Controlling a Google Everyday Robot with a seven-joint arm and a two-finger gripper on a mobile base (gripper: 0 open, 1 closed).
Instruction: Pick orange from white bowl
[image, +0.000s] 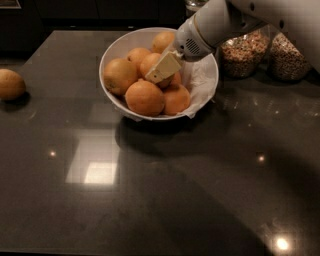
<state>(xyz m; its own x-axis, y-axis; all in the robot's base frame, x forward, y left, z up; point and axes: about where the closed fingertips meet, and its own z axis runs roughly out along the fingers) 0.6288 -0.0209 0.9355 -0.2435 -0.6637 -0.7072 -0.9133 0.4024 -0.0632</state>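
The white bowl (116, 46) stands at the back middle of the dark counter, lined with crumpled white paper (201, 80). It holds several oranges (145, 97). My gripper (162, 67) reaches down from the upper right into the bowl's middle. Its cream tip lies on an orange (150, 61) in the centre of the pile, with another orange (175, 80) just beneath it. The white arm (220, 22) hides the bowl's back right rim.
A lone orange (11, 84) lies on the counter at the far left. Two glass jars of grains (244, 52) (289, 57) stand right of the bowl, under the arm. Dark cabinets run along the back.
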